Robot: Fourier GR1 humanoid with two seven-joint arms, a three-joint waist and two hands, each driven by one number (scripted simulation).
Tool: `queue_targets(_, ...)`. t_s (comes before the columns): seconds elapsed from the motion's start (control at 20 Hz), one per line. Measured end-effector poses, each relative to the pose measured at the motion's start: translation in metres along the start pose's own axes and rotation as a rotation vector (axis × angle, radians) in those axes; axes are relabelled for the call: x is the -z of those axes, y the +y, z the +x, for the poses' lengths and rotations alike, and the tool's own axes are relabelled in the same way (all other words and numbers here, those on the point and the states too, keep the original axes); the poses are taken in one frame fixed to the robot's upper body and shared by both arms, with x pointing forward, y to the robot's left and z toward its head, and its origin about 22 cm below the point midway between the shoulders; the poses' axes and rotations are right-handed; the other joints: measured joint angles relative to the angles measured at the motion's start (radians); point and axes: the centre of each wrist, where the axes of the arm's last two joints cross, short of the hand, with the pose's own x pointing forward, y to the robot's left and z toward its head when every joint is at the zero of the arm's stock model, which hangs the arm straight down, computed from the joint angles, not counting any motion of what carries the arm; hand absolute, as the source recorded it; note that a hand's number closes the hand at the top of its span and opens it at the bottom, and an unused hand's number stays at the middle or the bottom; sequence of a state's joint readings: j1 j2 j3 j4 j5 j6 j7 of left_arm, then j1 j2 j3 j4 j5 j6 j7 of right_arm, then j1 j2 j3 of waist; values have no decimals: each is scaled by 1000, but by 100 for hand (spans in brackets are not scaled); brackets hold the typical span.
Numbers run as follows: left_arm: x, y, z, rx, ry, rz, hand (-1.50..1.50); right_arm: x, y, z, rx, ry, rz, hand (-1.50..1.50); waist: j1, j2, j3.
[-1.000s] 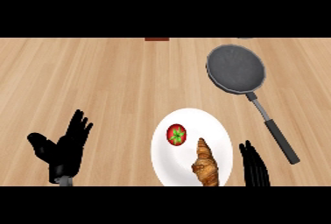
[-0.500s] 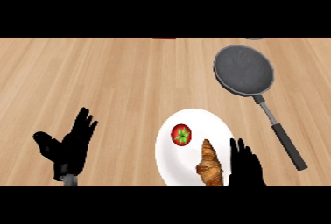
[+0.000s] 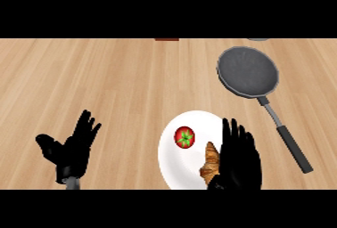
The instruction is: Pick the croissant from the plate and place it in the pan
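Note:
A golden croissant [image 3: 209,163] lies on the white plate [image 3: 191,124] at the lower middle, beside a red tomato [image 3: 185,137]. My right hand [image 3: 239,156] hovers over the plate's right side with straight fingers pointing away from me, covering the croissant's right edge. The dark grey pan [image 3: 248,70] sits at the upper right, its black handle [image 3: 293,149] running down toward the lower right. My left hand [image 3: 69,149] rests open at the lower left, fingers up, away from the plate.
A small dark object [image 3: 166,39] pokes in at the counter's far edge, and a grey one [image 3: 258,39] shows there too, right of centre. Wood countertop [image 3: 105,80] spreads between the plate, the pan and the left hand.
My right hand has moved left and forward from beside the plate to over its right side, now overlapping the croissant. The view has shifted slightly. The left hand stays in place.

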State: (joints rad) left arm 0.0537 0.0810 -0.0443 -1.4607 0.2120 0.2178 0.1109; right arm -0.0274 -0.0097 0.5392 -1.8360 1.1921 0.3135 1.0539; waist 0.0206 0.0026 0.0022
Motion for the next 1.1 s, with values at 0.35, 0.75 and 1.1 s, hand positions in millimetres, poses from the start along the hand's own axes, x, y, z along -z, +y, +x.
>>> queue_targets(0.35, -3, 5, -2, 3, -2, -2, 0, 12, 5, 1, -25, -3, 189, -150, -7, -3, 1)
queue_targets(0.75, -3, 7, -2, -3, 3, 8, 0, 14, 4, 9, -29, -21, 198, -150, -16, -6, 1)
queue_targets(1.1, -3, 6, -4, -5, 0, 13, 0, 18, 16, 7, -64, -3, 166, -150, -17, -7, 2)
